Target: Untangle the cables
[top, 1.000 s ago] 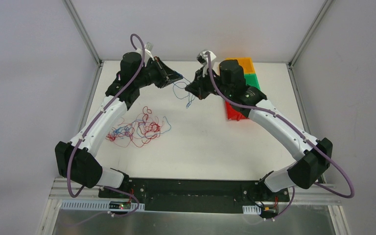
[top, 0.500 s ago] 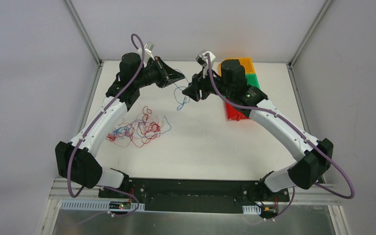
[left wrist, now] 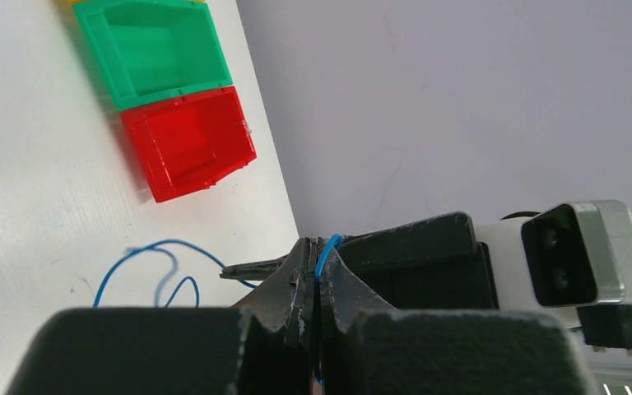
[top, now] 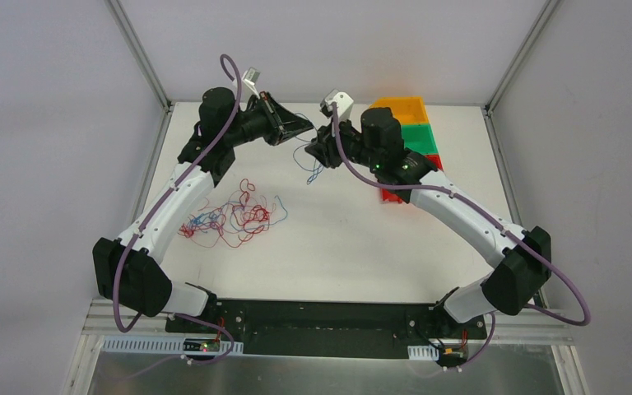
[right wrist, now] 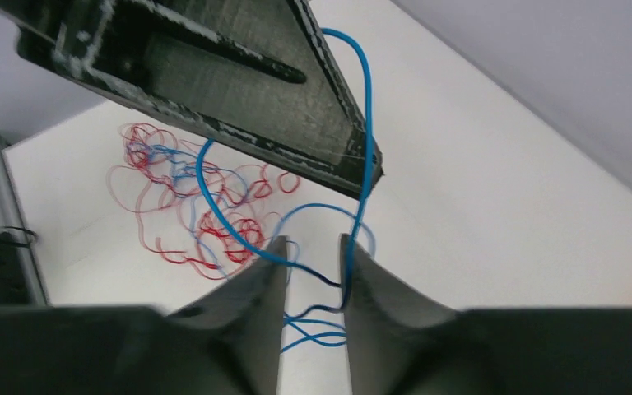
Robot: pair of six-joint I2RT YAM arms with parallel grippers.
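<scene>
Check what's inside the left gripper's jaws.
A light blue cable, pinched in the shut left gripper; its loops hang below. The stretch inside the grip is covered.

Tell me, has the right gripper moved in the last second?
Yes. The right gripper has shifted left, away from the orange bin, which its wrist now leaves more uncovered, and closer to the left gripper.

Orange bin [top: 401, 106], green bin [left wrist: 160, 48], red bin [left wrist: 189, 145], table [top: 337, 247].
</scene>
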